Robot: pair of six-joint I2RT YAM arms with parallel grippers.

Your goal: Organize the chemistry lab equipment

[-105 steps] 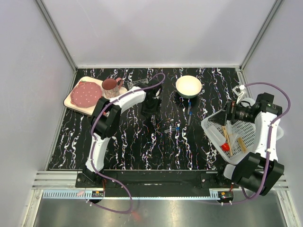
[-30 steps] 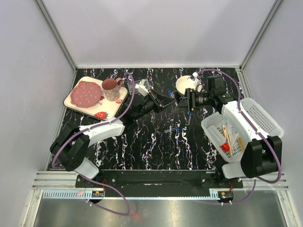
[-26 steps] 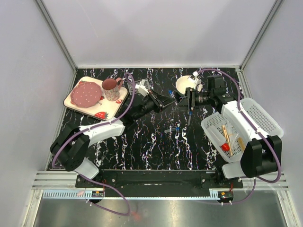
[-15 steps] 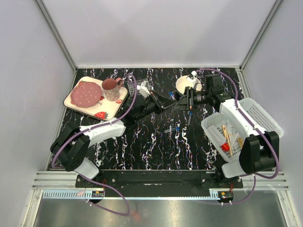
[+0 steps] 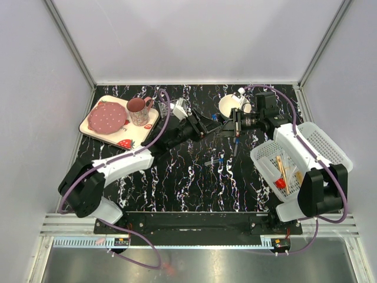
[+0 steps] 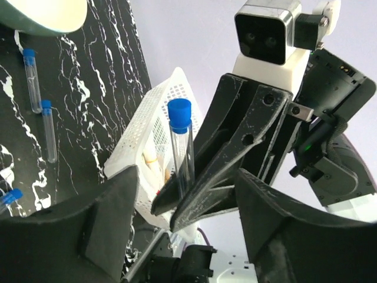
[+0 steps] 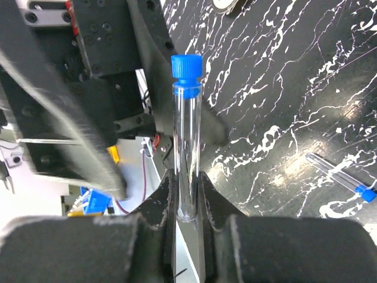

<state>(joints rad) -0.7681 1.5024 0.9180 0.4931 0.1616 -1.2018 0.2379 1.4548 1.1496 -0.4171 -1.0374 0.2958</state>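
Observation:
A thin clear tube with a blue cap (image 7: 187, 135) stands upright between my two grippers, above the middle of the table. My right gripper (image 7: 187, 203) is shut on its lower end. My left gripper (image 6: 188, 233) faces it with its jaws open on either side, touching neither the tube (image 6: 181, 150) nor the right fingers (image 6: 235, 159). In the top view the two grippers meet tip to tip, left (image 5: 211, 124) and right (image 5: 227, 127). More blue-capped tubes (image 5: 214, 160) lie on the black table. Wooden sticks (image 5: 283, 168) and a red-tipped piece (image 5: 280, 183) lie in the white basket (image 5: 321, 144).
A cream bowl (image 5: 234, 107) stands just behind the grippers. At the back left a tray (image 5: 126, 141) carries a pink mug (image 5: 138, 109) and a dotted plate (image 5: 107, 117). Two tubes (image 6: 32, 79) lie near the bowl. The basket sits at the table's right edge.
My left jaws have opened off the tube while my right jaws closed on it. Both arms came together above the table's middle.

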